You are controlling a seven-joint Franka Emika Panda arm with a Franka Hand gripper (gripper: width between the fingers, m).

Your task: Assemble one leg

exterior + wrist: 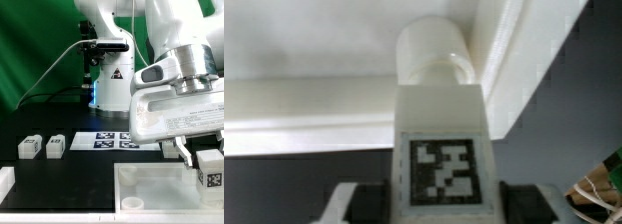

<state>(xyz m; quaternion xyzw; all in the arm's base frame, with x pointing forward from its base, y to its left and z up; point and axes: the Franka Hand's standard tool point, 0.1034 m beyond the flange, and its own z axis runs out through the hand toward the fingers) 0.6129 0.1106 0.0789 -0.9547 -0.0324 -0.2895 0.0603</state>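
Note:
My gripper [203, 160] is shut on one leg [209, 170], a small white block with a black-and-white tag, and holds it above the right part of the large white tray-like piece [150, 178]. In the wrist view the leg [443, 110] sits between the gripper's [446, 206] dark fingers [377, 200]. Its tag faces the camera and its rounded end is at the round socket in the tray-like piece's corner. Two more legs [28, 147] [55, 146] stand side by side on the black table at the exterior view's left.
The marker board [110, 140] lies on the table behind the tray-like piece. A white part [5, 184] shows at the exterior view's lower left edge. The arm's base [108, 80] stands at the back in front of a green curtain.

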